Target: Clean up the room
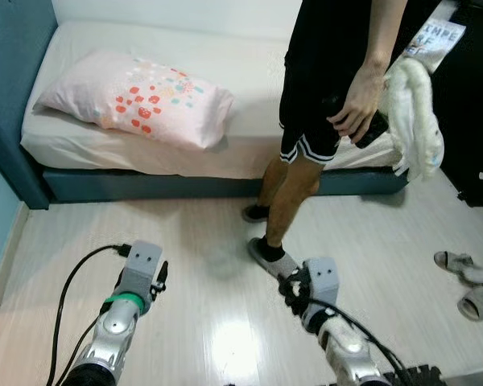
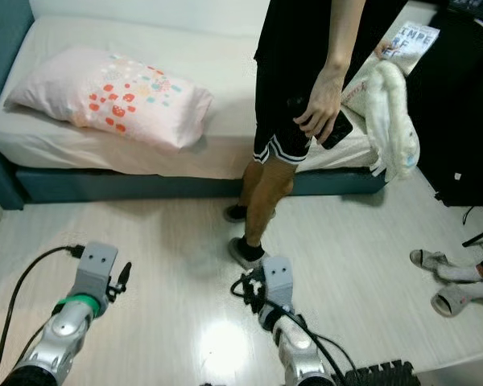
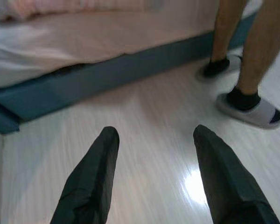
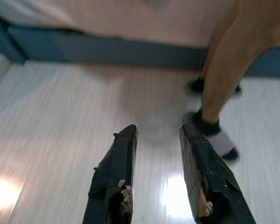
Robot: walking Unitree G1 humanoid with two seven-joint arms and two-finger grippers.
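A pink pillow (image 1: 141,98) with red and teal dots lies on the white bed (image 1: 249,64), toward its left end. A white fluffy cloth (image 1: 414,112) hangs off the bed's right end, and a person holds a magazine (image 1: 435,36) just beyond it. My left gripper (image 3: 154,133) is open over bare floor and faces the bed's blue base. My right gripper (image 4: 158,128) is also open and empty, high over the floor near a person's slippered foot (image 4: 217,137). Both arms (image 1: 133,293) reach forward at the bottom of the eye views.
A person (image 1: 322,121) in black shorts stands between me and the bed, holding a dark phone (image 1: 374,129). Another person's feet in grey slippers (image 1: 471,281) are at the right. Dark furniture (image 1: 475,104) stands far right, with pale wooden floor (image 1: 201,233) ahead.
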